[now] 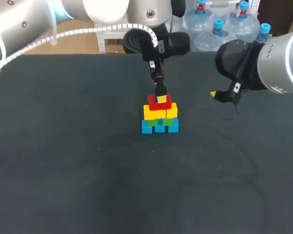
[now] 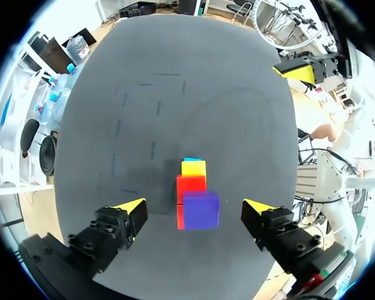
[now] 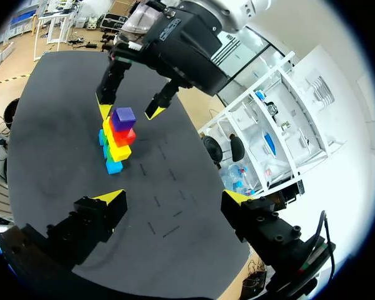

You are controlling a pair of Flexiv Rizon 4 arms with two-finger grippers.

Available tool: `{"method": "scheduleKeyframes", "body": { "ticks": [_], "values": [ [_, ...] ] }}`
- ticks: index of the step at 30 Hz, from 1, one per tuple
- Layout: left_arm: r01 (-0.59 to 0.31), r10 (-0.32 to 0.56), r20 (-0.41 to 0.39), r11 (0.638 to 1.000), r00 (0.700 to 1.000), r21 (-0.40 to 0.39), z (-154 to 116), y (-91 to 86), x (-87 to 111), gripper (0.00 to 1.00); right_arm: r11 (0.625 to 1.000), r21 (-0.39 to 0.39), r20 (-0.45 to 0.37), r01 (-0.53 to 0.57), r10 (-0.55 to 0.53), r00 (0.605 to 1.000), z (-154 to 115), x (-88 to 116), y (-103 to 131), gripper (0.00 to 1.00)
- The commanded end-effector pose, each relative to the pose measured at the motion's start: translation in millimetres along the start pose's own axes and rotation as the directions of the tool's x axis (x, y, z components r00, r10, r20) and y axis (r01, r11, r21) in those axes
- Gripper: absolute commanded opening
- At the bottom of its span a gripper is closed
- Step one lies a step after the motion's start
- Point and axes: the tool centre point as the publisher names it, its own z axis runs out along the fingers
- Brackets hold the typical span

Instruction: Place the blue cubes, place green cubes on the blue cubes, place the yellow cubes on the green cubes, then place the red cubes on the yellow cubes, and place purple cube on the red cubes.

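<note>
- Stack (image 3: 117, 140) stands near the middle of the dark table (image 1: 88, 170), a little toward its far side.
- Bottom layer: blue cubes (image 1: 159, 127) in a row on the table surface, three faces showing in the head view.
- Green cubes (image 1: 152, 122) sit on the blue ones. Only thin strips of green show under the layer above.
- Yellow cubes (image 1: 160, 113) lie on the green, and red cubes (image 1: 156, 103) lie on the yellow.
- Purple cube (image 2: 200, 210) rests on top of the red cubes, upright and roughly square to them. The head view hides it behind the left arm's fingers, but both wrist views show it clearly.
- Left gripper (image 2: 195, 207) hangs directly over the stack, pointing down. Its fingers (image 2: 132, 209) are spread wide, one on either side of the purple cube, with a clear gap on both sides. The cube is released and nothing is grasped.
- The right wrist view confirms this: the two yellow tips flank the purple cube at about its height, neither one touching.
- Right gripper (image 3: 175, 199) is held above the table to the right of the stack and well apart from it. Its fingers are spread, with nothing between them.
- The right arm comes in from the view's right edge. In the head view only one of its yellow tips shows, pointing toward the stack.
</note>
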Motion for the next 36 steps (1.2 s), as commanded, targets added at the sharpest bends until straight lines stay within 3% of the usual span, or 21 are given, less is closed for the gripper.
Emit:
{"method": "scheduleKeyframes", "body": {
  "ticks": [1,36],
  "values": [
    [0.000,0.000,0.004,1.000,1.000,-0.011,-4,-1.4,5.1,1.00,1.000,0.008,0.007,-0.001,0.001,1.000,0,2,2,1.00],
    [0.138,-0.138,0.008,0.977,0.990,-0.160,-42,32.7,73.0,1.00,1.000,0.008,0.007,-0.001,0.001,1.000,0,2,2,1.00]
  ]
}}
